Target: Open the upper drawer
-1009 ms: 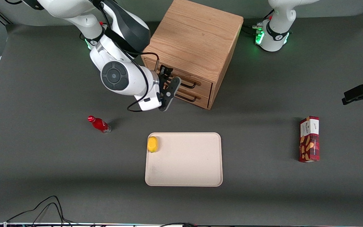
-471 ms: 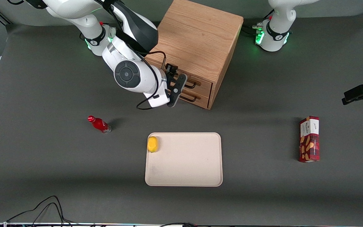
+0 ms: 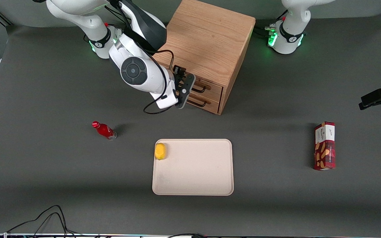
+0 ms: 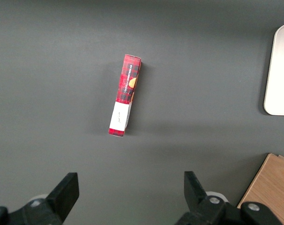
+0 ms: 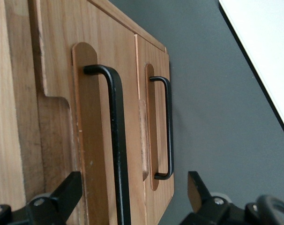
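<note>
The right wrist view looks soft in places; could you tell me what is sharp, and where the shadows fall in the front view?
Right wrist view: the upper drawer handle is crisp, and the open gripper fingers are sharp too. Front view: evenly lit and sharp; soft shadows lie beside the cabinet and red bottle.

This looks like a robotics lab: two white arm bases with green lights (image 3: 284, 36) are bolted at one edge of a dark grey matted surface (image 3: 45, 172), with loose cables (image 3: 38, 219) trailing along the edge nearest the front camera.
</note>
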Controlling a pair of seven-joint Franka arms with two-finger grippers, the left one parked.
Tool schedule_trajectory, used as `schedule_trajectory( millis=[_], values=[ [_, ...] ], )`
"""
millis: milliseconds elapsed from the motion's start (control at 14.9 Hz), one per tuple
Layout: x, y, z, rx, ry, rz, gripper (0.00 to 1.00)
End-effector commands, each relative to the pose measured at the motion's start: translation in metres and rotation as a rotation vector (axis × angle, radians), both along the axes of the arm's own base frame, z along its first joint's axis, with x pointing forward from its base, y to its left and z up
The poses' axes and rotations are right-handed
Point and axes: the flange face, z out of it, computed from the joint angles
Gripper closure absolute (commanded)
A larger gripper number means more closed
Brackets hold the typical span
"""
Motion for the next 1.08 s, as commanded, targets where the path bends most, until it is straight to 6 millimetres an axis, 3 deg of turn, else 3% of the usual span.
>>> schedule_trajectory(
  millis=[0,740,1009],
  values=[
    [-0.005,-0.005,0.005,0.018,-0.025,0.02,0.0],
    [0.003,-0.003,-0.006,0.028,-0.061,0.014,0.0],
    [-0.003,-0.003,-0.021,0.021,-0.077,0.012,0.0]
  ],
)
